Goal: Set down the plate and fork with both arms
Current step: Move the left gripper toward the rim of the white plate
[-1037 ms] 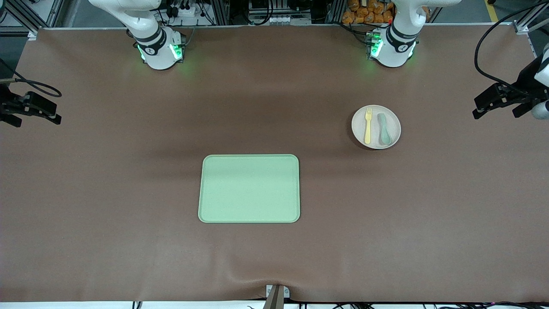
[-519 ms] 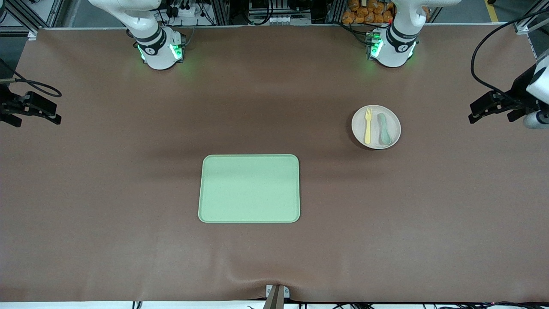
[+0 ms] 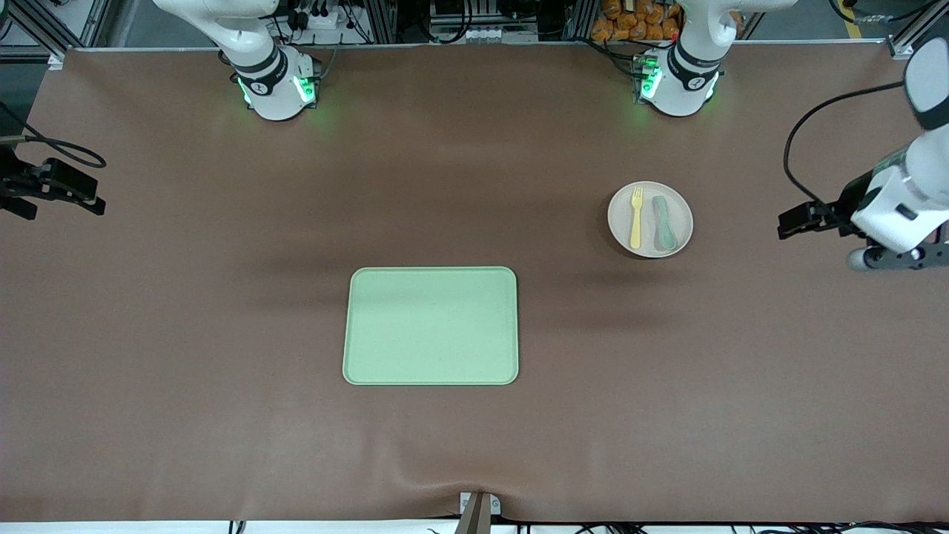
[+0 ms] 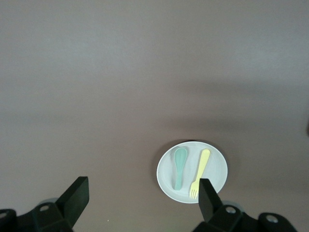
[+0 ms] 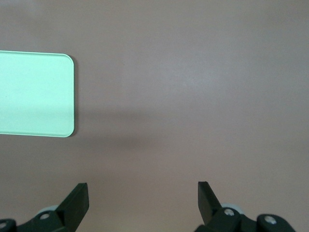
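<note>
A wide table covered in matte brown cloth (image 3: 185, 334) carries two items that rest directly on its surface. A rectangular light-green plastic tray with rounded corners (image 3: 431, 325) lies flat near the middle of the table, its bed bare. A round, shallow, pale beige-pink plate with a low rim (image 3: 650, 194) sits well apart from the tray, toward the left arm's end and farther from the front camera. The brown covering ripples slightly along the edge nearest the front camera, and soft shadows fall across it between the tray and plate.
</note>
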Robot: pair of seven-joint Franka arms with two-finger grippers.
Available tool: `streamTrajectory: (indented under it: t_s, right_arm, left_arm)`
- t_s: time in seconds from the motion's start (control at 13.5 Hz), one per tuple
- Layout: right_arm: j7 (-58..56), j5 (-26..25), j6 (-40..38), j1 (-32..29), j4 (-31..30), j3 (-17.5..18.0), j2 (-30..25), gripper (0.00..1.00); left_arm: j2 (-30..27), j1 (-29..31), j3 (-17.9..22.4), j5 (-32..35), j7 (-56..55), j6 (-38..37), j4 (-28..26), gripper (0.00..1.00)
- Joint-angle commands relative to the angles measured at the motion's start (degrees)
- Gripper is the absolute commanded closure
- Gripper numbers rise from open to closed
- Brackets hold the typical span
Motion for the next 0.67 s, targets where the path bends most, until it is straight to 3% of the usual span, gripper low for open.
streamTrajectory:
  t_s: [0.0,0.59]
  right_arm:
    - [-0.37,0.48,-0.32,0.05,0.21,-0.18,-0.09,0.00]
    - [-0.37,0.57,-0.32,0.05,0.21,-0.18,-0.09,0.00]
  left_arm:
    - [-0.63,1.32,-0.29,-0.85,1.22,3.77,-4.94,0.00]
    - [-0.45,5.54,-0.29,-8.67,8.68,14.75,-20.32,0.00]
